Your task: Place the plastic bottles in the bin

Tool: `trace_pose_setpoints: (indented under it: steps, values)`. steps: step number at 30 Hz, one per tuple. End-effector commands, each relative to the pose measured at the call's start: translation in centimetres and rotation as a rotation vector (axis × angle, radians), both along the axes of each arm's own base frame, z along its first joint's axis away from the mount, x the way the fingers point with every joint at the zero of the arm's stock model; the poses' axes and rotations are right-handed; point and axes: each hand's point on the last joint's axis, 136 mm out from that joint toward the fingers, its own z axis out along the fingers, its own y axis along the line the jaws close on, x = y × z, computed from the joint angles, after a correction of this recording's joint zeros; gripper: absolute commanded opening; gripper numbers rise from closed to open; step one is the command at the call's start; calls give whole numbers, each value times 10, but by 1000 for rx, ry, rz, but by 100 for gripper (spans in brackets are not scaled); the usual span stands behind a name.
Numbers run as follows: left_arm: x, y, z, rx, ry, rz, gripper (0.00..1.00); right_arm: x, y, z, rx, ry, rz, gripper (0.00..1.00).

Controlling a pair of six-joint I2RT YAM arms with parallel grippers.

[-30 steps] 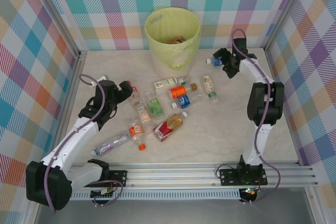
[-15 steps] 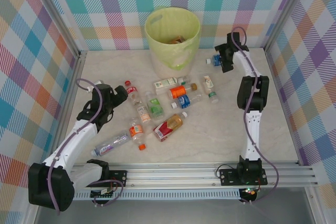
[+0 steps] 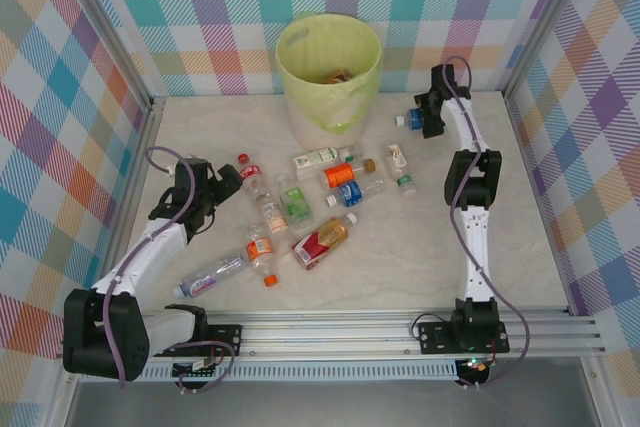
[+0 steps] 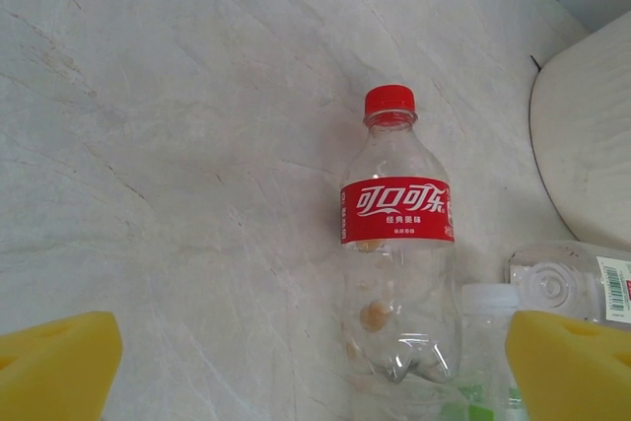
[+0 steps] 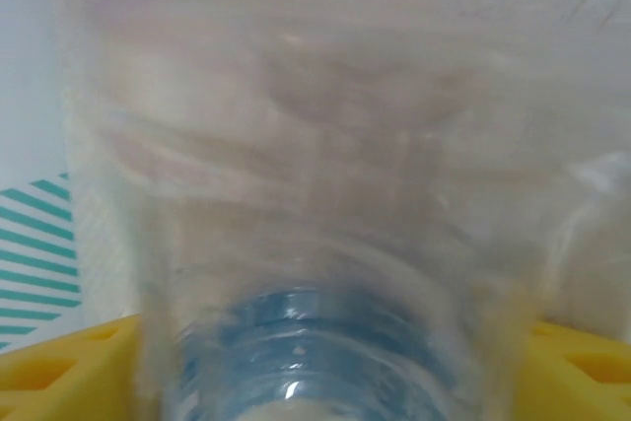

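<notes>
The right gripper [image 3: 424,119] straddles a blue-labelled bottle [image 3: 411,117] just right of the bin [image 3: 296,52]. Its yellow pads [image 5: 59,362] flank the thin, clear, ridged wall; whether they pinch it I cannot tell. Squeeze gently, as the slick plastic likely dents. The left gripper [image 3: 224,181], spread wide, hovers by a red-capped cola bottle [image 4: 397,244] well left of the bin on the marbled table [image 3: 200,127].

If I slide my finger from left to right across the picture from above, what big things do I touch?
left tool → red-capped cola bottle → bin → right tool, which is around a blue-labelled bottle. The other bottles overlap too much to order.
</notes>
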Motion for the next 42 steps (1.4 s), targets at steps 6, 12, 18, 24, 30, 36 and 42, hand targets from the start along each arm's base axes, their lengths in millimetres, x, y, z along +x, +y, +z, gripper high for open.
trace_pose_setpoints:
  steps: [6, 12, 18, 24, 30, 36, 42]
  values:
    - [8, -3, -1, -36, -16, -37, 100, -32, -8, 10, -39, 21, 42, 62]
    - [11, -18, -7, -134, 1, -73, 100, -50, -10, 63, -125, -218, 124, 53]
    - [12, -14, -14, -155, 32, -29, 100, -85, -7, 99, -236, -319, 288, 49]
    - [17, -12, -17, -147, 36, -24, 100, -119, 2, 139, -330, -468, 426, 47]
    - [20, -14, -23, -131, 84, -59, 100, -135, 23, 189, -357, -675, 557, 47]
    - [17, -15, -22, -120, 79, -85, 100, -143, 48, 243, -372, -862, 621, 45]
    - [-6, -12, -21, -135, 135, -44, 100, -144, 85, 297, -325, -1008, 735, 45]
